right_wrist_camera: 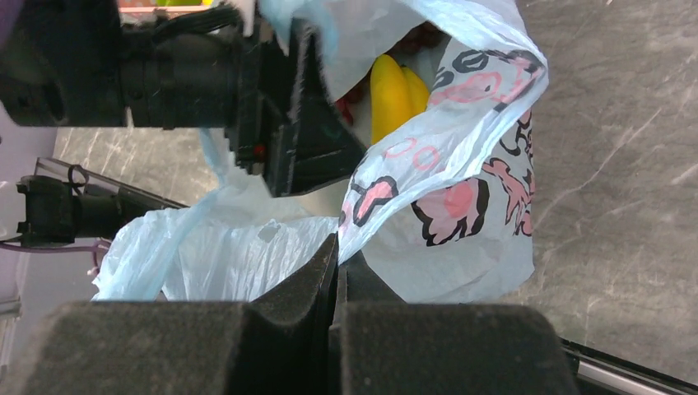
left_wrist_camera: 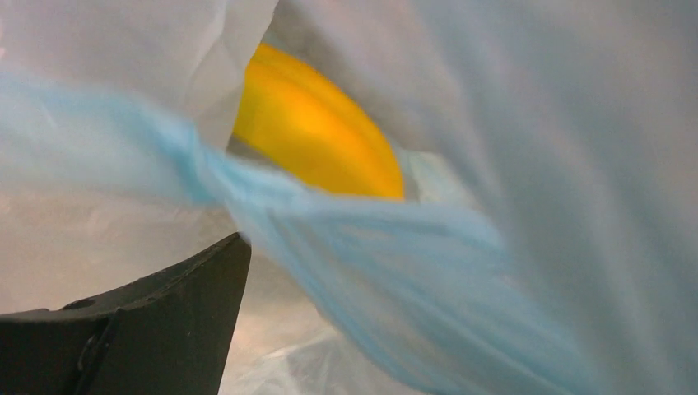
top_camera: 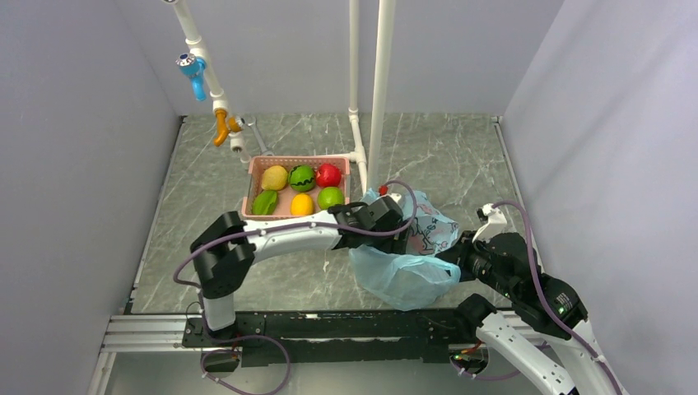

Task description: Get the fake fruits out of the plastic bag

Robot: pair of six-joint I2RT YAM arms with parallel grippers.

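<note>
right gripper [right_wrist_camera: 337, 276] clamps the plastic bag [right_wrist_camera: 481, 247]; left gripper [right_wrist_camera: 309, 132] is inside by yellow bananas [right_wrist_camera: 395, 95], apart or together i cannot tell.

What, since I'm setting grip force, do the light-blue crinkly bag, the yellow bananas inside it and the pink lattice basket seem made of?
The light-blue crinkly bag looks like thin plastic film: translucent, wrinkled, sagging. The yellow bananas look like hard moulded plastic, smooth and glossy, though only partly visible. The pink lattice basket seems rigid plastic, matte: straight rim, open grid walls.
</note>
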